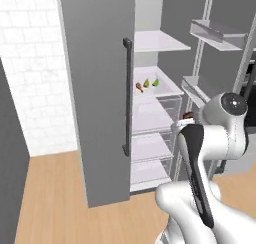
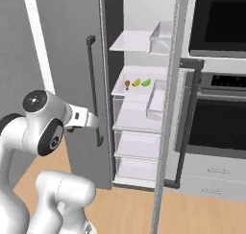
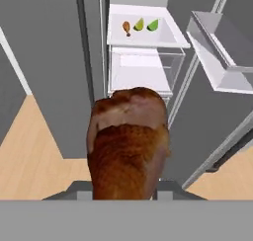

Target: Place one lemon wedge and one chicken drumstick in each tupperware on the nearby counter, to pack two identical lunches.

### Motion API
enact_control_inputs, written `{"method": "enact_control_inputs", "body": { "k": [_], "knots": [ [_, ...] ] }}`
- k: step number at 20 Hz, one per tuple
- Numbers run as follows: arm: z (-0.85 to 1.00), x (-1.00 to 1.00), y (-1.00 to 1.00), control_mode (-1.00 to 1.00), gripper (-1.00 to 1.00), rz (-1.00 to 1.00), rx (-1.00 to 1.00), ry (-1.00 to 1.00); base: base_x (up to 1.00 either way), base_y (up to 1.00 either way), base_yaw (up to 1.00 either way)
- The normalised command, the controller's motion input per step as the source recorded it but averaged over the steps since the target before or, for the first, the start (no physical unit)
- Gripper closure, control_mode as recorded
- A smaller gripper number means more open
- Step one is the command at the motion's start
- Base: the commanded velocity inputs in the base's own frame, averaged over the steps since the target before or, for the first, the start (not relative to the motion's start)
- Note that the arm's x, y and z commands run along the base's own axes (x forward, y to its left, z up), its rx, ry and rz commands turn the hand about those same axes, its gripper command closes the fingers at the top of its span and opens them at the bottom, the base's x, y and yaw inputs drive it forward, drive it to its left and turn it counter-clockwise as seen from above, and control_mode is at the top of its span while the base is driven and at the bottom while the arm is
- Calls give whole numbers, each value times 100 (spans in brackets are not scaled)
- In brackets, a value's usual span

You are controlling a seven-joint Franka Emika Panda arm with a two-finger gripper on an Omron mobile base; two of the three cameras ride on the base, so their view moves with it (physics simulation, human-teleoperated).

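A browned chicken drumstick (image 3: 128, 141) looms close in the hand view, with my gripper (image 3: 126, 191) shut on it; its fingertips are hidden behind the meat. From the left base view the gripper (image 1: 187, 119) hovers in front of the open fridge with the drumstick (image 1: 188, 115) at its tip. Inside, on a white shelf (image 3: 168, 37), lie a second chicken drumstick (image 3: 126, 27) and two lemon wedges (image 3: 139, 24) (image 3: 153, 24), well beyond the hand. The tupperware and the counter are out of view.
A grey fridge door (image 1: 97, 88) with a dark bar handle (image 1: 127, 98) stands closed on the left. The right door carries white bins (image 1: 215, 33). Clear drawers (image 2: 137, 144) sit below the shelf. A black oven (image 2: 216, 113) stands to the right, above wooden floor (image 1: 55, 203).
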Motion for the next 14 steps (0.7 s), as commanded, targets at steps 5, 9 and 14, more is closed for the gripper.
{"method": "enact_control_inputs", "body": {
  "k": [5, 9, 14],
  "knots": [
    [0, 0, 0, 100, 100, 0, 0, 0, -24, -100, -25],
    [0, 0, 0, 100, 100, 0, 0, 0, 3, -100, -22],
    [0, 0, 0, 100, 100, 0, 0, 0, 27, -100, -17]
  ]
}}
